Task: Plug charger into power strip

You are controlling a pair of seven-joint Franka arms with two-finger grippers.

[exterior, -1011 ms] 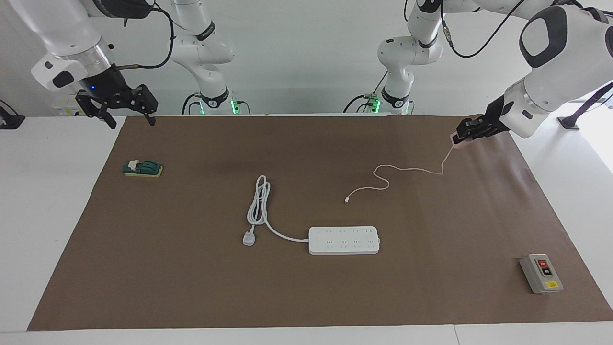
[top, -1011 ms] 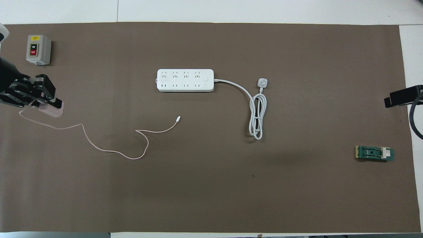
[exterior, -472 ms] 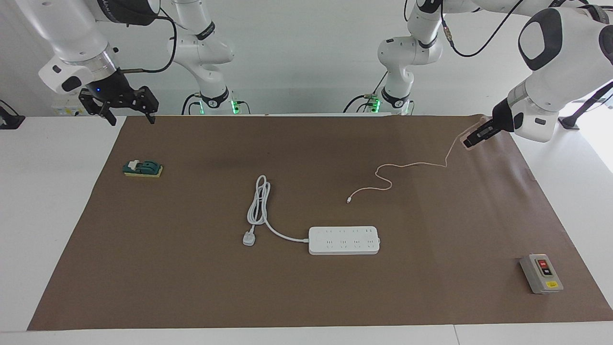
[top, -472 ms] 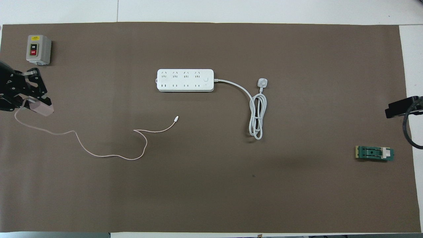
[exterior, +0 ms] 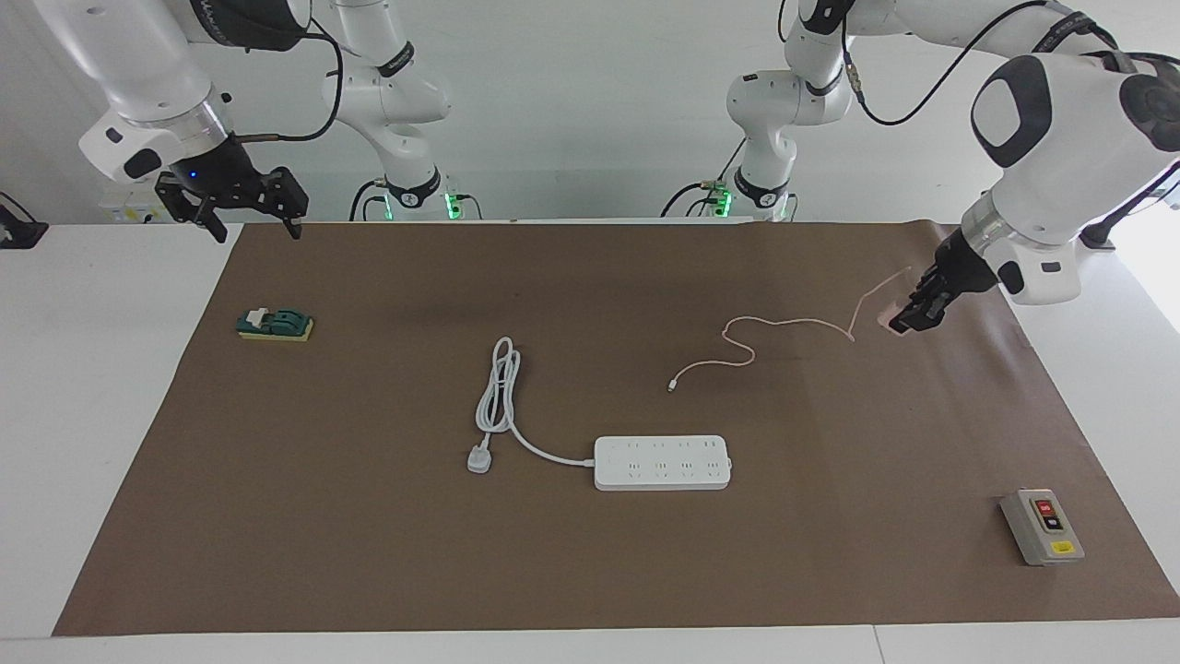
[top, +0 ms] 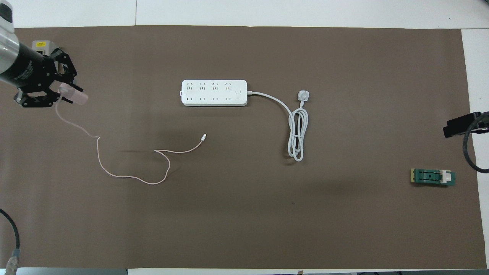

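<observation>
The pale pink charger [exterior: 894, 319] [top: 77, 96] is off the mat, with my left gripper [exterior: 905, 321] [top: 68, 91] shut on it at the left arm's end of the table. Its thin pink cable [exterior: 784, 323] [top: 130, 177] trails down onto the mat and snakes toward the middle. The white power strip [exterior: 662, 463] [top: 214, 93] lies flat mid-table with its sockets up, well apart from the charger. My right gripper [exterior: 251, 226] [top: 460, 124] waits open and holds nothing, over the mat's edge at the right arm's end.
The strip's thick white cord ends in a white plug [exterior: 478, 459] [top: 303, 95] beside it. A grey box with red and black buttons [exterior: 1042, 526] [top: 40, 45] sits at the left arm's end, partly covered from above. A green block [exterior: 275, 325] [top: 433, 177] lies toward the right arm's end.
My left gripper has swung away from the robots with the charger and turned, dragging the near part of the cable along. The right gripper has shifted only slightly.
</observation>
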